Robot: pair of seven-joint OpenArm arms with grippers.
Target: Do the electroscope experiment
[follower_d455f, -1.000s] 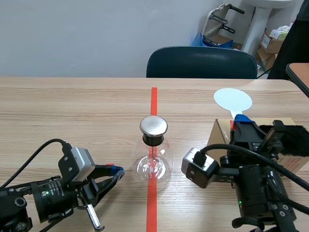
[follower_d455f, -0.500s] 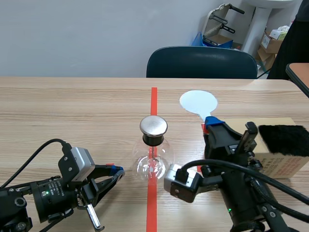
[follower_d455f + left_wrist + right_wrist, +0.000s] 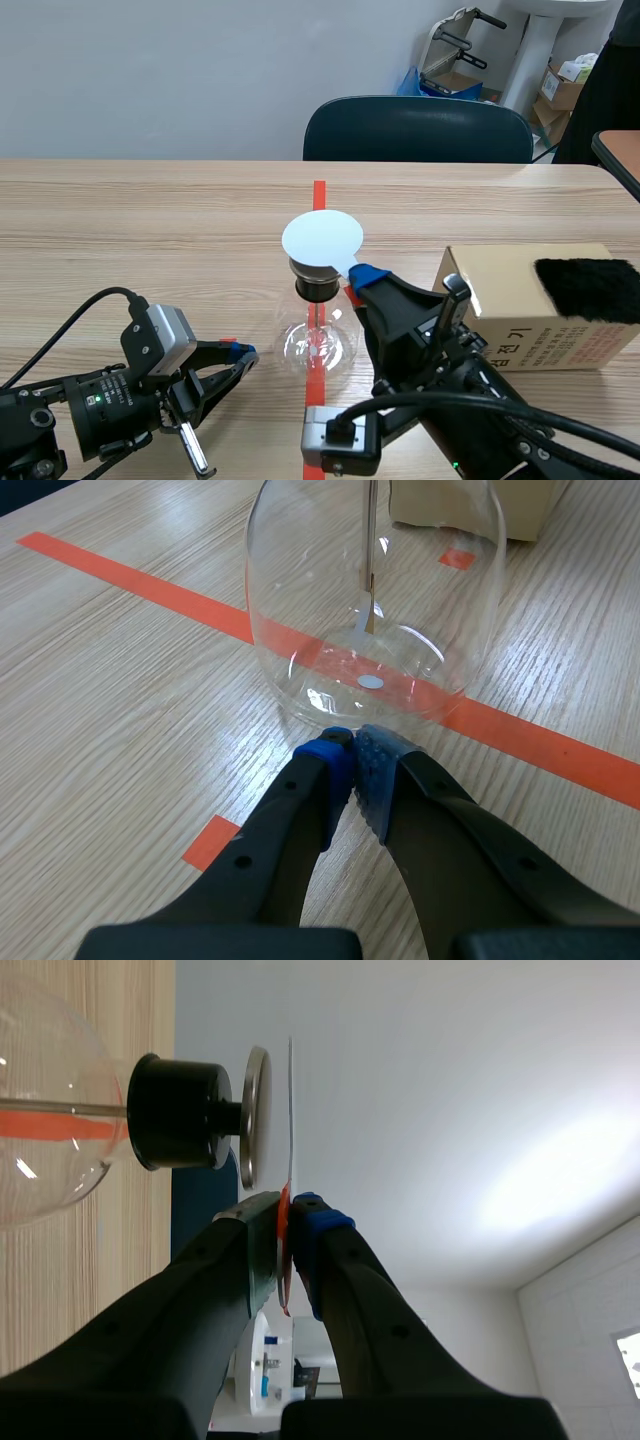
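- Since the earlier frame, the right gripper (image 3: 365,275) carried the white disc (image 3: 322,238) from over the box (image 3: 530,310) across to the flask (image 3: 318,340). The left arm kept still.
- The right gripper stayed clenched on the disc's handle. The left gripper (image 3: 355,770) was closed on nothing, its tips just before the flask's base.
- Judged progress: the disc was at the metal cap (image 3: 255,1110); reading the foil strip (image 3: 368,610) and withdrawing remained.
- Only the right wrist view showed the disc edge-on, just beside the cap, seemingly apart. Only the left wrist view showed the strip.
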